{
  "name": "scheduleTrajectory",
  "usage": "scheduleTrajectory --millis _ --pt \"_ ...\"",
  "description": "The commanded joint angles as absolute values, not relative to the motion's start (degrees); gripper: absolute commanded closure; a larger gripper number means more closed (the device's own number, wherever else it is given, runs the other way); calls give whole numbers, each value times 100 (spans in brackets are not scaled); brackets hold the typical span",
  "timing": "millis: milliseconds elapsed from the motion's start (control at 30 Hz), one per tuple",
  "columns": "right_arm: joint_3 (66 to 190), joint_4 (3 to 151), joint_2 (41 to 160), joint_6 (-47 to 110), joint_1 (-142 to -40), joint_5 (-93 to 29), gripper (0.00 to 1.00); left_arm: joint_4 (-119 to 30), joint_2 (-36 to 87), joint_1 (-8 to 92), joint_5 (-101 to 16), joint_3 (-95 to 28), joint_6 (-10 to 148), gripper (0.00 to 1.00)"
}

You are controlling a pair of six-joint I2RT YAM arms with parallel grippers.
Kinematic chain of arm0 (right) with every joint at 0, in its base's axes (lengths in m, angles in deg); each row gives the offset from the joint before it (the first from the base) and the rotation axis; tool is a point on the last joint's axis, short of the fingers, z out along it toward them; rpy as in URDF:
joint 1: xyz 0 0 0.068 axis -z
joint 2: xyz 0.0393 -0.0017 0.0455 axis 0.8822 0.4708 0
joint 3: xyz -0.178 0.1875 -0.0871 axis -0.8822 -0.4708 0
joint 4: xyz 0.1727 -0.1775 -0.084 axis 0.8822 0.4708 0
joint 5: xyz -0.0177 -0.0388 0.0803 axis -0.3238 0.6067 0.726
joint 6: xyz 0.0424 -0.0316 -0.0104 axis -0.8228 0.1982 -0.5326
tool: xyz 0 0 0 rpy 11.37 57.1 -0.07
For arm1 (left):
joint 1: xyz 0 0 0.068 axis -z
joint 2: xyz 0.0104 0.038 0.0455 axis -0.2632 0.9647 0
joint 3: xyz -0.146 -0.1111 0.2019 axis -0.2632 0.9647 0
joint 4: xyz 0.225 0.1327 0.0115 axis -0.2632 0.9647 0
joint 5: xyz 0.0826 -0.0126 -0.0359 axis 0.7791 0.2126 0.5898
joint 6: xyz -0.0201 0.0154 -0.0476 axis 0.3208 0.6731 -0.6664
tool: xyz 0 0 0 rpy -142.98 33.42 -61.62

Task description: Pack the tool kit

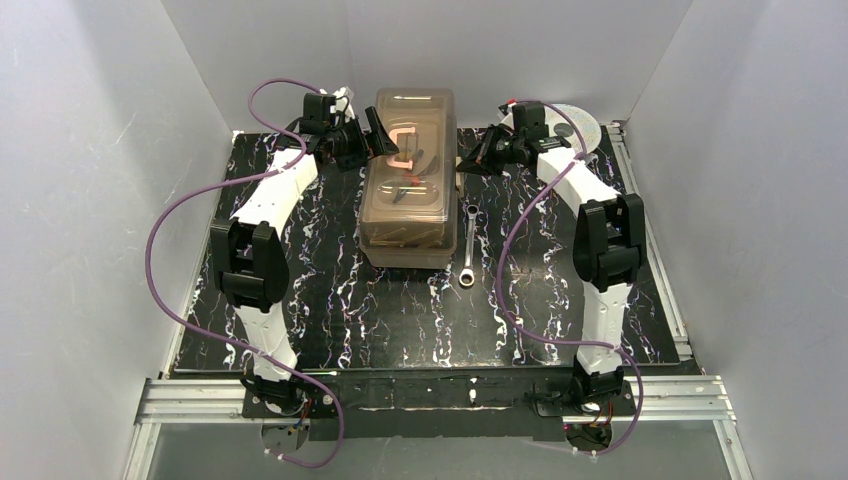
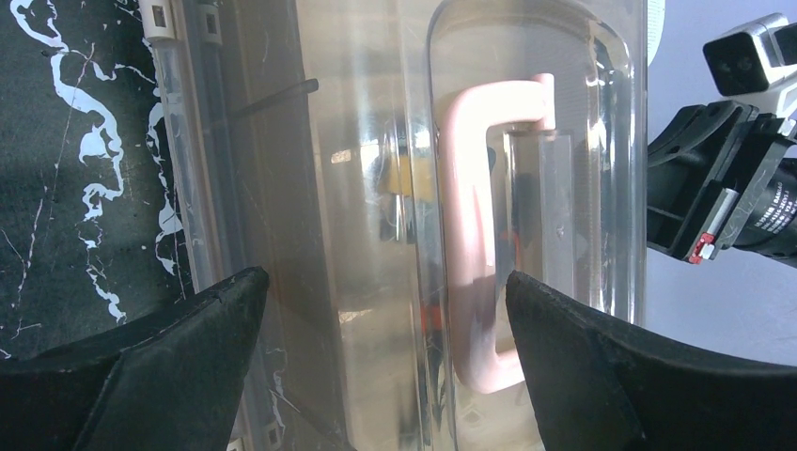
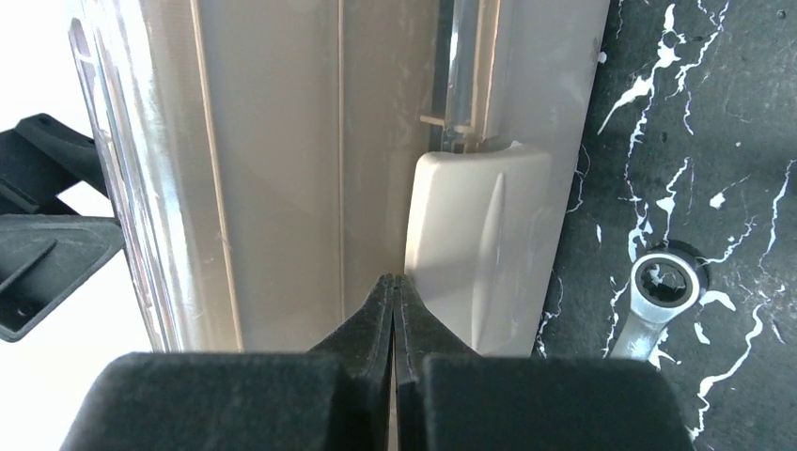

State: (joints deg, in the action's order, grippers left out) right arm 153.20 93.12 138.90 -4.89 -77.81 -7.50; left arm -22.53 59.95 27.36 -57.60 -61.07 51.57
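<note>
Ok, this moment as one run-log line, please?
toolbox: closed | left pincer: open over handle | right pincer: shut beside latch | wrench: beside toolbox

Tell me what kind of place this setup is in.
Probably a lab robot test cell: plain white walls box in a black marbled table, with two arms mounted beside aluminium rails.

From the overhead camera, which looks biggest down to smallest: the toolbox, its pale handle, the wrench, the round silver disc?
Largest first: toolbox; wrench, by length; handle. The disc is partly hidden behind the right arm, so I can't rank it.
</note>
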Motion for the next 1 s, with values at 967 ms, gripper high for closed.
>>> scheduleTrajectory --millis 967 --pt "18237 12703 15254 622 -8195 -4699 99 -2299 5937 2873 -6396 -5821 4901 6"
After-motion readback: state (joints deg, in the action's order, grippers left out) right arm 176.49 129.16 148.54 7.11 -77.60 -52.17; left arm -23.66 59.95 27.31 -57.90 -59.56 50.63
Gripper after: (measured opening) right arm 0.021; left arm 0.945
